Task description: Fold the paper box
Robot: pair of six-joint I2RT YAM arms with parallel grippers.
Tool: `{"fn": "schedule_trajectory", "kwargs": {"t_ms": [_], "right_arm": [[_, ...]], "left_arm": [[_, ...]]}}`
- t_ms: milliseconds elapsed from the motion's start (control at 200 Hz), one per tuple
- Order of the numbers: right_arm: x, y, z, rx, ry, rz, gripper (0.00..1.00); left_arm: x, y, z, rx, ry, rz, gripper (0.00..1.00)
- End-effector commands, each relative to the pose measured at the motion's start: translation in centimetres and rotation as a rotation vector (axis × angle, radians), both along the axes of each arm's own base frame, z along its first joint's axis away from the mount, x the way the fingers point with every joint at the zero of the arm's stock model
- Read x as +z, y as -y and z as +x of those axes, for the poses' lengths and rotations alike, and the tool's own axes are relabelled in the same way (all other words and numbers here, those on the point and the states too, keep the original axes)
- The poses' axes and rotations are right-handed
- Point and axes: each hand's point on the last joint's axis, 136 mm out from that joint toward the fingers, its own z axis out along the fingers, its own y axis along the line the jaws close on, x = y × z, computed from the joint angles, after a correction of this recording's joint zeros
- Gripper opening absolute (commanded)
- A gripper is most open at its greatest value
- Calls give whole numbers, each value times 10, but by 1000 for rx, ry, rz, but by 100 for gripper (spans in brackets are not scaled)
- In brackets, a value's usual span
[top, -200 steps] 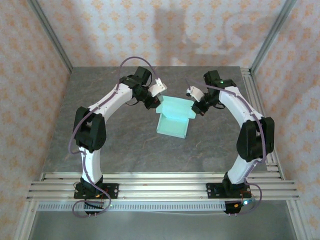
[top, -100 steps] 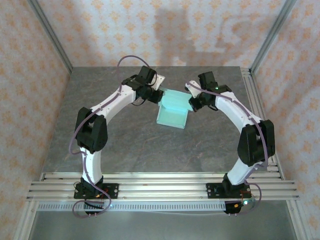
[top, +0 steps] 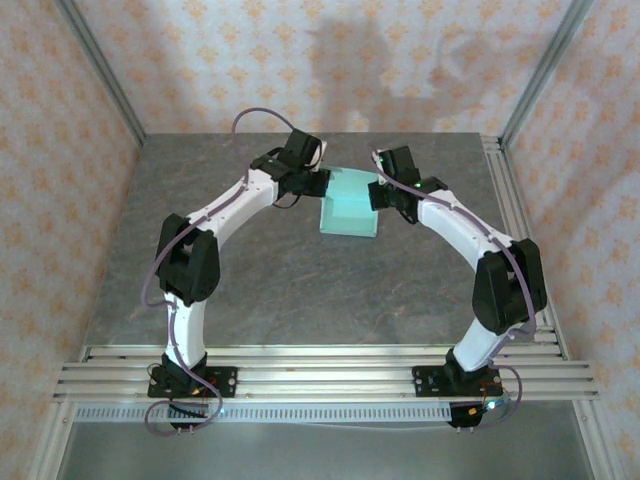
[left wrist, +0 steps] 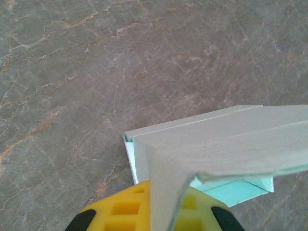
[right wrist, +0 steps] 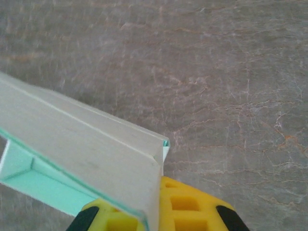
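Clamping the paper box (top: pixel 349 208), apparently, are left pincer (top: pixel 318 183) and right pincer (top: pixel 377 195).

Grey veined tabletop (top: pixel 260 290), aluminium rails (top: pixel 330 365), patterned walls (top: pixel 400 60), possibly papered.

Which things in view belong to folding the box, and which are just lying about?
In the job:
- box
- left gripper, at the box's left side
- right gripper, at the box's right side

Not in the job (fixtures, not loose items):
- table
- rails at the near edge
- walls
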Motion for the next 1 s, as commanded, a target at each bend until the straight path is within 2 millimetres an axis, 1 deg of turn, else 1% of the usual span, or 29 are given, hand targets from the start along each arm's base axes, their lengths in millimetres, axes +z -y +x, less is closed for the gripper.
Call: {"fn": "schedule_trajectory", "kwargs": {"t_ms": [0, 130, 200, 255, 360, 445, 591, 676, 996], "right_arm": [[36, -12, 21, -131, 180, 170, 0], [36, -7, 24, -203, 222, 203, 0], [33, -6, 25, -229, 240, 217, 0], [32, -3, 25, -257, 258, 232, 0], [29, 1, 24, -304, 289, 245, 0], [30, -2, 24, -296, 327, 263, 0], [24, -4, 25, -290, 362, 277, 0], [20, -5, 24, -287, 374, 292, 0], [19, -9, 17, -273, 466, 312, 0]], "left_arm": [[-3, 16, 2, 42, -16, -47, 0], [-6, 20, 7, 67, -16, -70, 0], [-10, 24, 7, 54, -27, -79, 0], [-15, 24, 7, 62, -32, -74, 0], [-16, 24, 7, 68, -28, -83, 0], [-17, 24, 7, 68, -25, -82, 0], [-18, 25, 6, 73, -22, -87, 0], [-22, 24, 5, 73, -20, -88, 0], [-36, 22, 0, 81, -27, -91, 0]]}}
